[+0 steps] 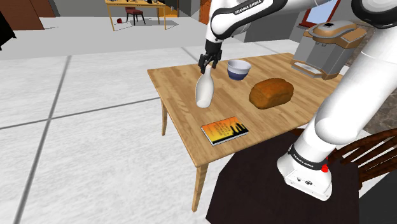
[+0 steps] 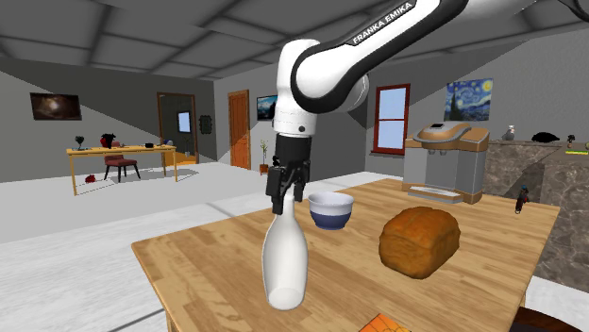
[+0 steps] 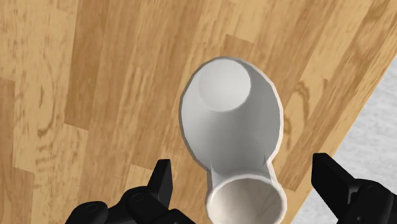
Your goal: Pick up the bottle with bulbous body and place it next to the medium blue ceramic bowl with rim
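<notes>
Claw [image 1: 209, 68] over upright white bottle's [image 1: 203, 93] neck, near blue bowl [image 1: 238, 69], toward table's [image 1: 184, 124] far edge | second exterior view: bottle stands below claw | wrist view: fingers [image 3: 161, 182] spread, neck between, untouched.

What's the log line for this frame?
tool: open, astride neck of white bottle, not clasping | bottle: close to blue-and-white bowl, apart, on its shoulder-view left | surface: wooden table
</notes>
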You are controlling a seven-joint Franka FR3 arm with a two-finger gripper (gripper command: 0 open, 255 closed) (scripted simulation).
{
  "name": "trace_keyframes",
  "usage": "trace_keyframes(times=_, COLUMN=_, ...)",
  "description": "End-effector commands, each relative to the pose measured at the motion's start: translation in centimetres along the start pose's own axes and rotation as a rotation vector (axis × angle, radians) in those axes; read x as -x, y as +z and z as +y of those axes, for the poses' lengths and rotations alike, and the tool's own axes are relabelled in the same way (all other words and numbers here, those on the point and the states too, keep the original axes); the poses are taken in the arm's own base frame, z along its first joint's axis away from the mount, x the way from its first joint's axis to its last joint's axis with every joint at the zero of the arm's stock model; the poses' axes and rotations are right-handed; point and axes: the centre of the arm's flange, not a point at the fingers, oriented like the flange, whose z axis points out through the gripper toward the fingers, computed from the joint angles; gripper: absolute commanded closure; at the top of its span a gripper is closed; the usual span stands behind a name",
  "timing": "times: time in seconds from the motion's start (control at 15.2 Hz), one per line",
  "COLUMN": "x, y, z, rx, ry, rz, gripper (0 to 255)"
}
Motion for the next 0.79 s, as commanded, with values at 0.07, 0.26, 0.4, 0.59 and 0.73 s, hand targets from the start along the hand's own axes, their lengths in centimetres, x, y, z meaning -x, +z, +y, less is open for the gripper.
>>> trace_keyframes(times=0.07, x=-0.02, y=0.34, z=-0.04, rx=0.0, ry=0.0, rz=0.001, gripper=0)
trace_keyframes(times=0.26, x=-0.03, y=0.34, z=-0.04, rx=0.0, ry=0.0, rz=0.001, gripper=0)
trace_keyframes(times=0.4, x=-0.03, y=0.33, z=-0.05, rx=0.0, ry=0.0, rz=0.001, gripper=0)
trace_keyframes(times=0.59, x=-0.03, y=0.33, z=-0.05, rx=0.0, ry=0.0, rz=0.001, gripper=255)
trace_keyframes(times=0.73, x=-0.03, y=0.34, z=-0.05, rx=0.0, ry=0.0, rz=0.001, gripper=255)
